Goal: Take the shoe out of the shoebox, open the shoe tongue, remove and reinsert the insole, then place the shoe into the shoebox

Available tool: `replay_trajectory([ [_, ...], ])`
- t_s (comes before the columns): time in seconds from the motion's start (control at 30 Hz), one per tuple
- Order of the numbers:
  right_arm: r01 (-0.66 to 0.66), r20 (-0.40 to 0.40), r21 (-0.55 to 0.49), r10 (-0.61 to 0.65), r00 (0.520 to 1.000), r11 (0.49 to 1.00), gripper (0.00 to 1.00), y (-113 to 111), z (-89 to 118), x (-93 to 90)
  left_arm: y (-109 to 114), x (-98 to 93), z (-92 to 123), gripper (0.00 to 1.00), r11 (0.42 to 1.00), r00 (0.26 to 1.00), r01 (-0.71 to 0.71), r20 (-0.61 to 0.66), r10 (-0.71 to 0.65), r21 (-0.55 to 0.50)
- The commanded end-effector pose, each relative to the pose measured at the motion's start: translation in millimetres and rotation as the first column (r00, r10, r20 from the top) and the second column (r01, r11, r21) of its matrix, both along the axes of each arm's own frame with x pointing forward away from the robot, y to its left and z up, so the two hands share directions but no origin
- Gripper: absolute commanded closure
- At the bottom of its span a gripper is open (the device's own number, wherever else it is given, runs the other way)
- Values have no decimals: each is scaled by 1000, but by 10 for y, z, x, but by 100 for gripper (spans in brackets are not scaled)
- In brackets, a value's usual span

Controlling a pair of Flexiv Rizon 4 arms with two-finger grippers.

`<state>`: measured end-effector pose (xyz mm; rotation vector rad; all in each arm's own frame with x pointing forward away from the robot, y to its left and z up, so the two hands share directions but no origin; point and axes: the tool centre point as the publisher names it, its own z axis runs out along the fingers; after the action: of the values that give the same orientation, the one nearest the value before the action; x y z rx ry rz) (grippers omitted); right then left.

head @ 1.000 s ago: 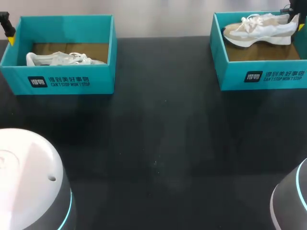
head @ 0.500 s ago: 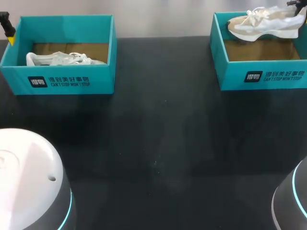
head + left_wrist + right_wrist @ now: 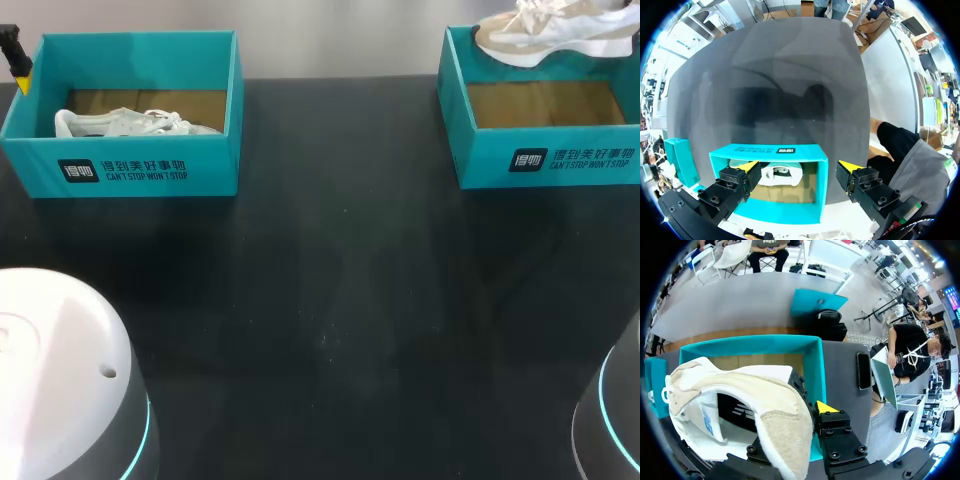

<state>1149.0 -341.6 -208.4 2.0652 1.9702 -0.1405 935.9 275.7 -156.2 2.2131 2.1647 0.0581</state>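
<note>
— How far along are you?
— Barely started: your right gripper (image 3: 790, 427) pinches the sneaker (image 3: 555, 28) at its heel end, holding it above the right shoebox (image 3: 540, 160)
— What's left for you?
— Tongue, insole out and back in, then boxing it (nearly everything, I'd judge). Your left gripper (image 3: 799, 167) hangs spread over the left shoebox (image 3: 775, 212), touching nothing

The black worktop (image 3: 330, 300) carries one teal shoebox (image 3: 130, 172) ahead of the left fingers (image 3: 748, 167) and a second shoebox (image 3: 545, 160) ahead of the right fingers (image 3: 825, 407).
</note>
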Motion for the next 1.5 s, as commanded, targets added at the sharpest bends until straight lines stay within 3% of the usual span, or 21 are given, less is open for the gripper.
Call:
replay_trajectory([
  [0.03, -13, 53, -26, 14, 998, 1000, 100, 225, 440, -292, 0, -13, 6, 0, 1000, 1000, 0, 2, 0, 2],
  [0.47, -15, 73, -70, 20, 997, 997, 100, 903, 916, -1007, 0, -13, 6, 0, 1000, 1000, 0, 2, 0, 2],
  [0.97, 19, 85, -67, -13, 996, 998, 100, 1573, 956, -1770, 0, -13, 6, 0, 1000, 1000, 0, 2, 0, 2],
  [1.5, 19, 85, -67, -13, 996, 998, 100, 1573, 956, -1770, 0, -13, 6, 0, 1000, 1000, 0, 2, 0, 2],
])
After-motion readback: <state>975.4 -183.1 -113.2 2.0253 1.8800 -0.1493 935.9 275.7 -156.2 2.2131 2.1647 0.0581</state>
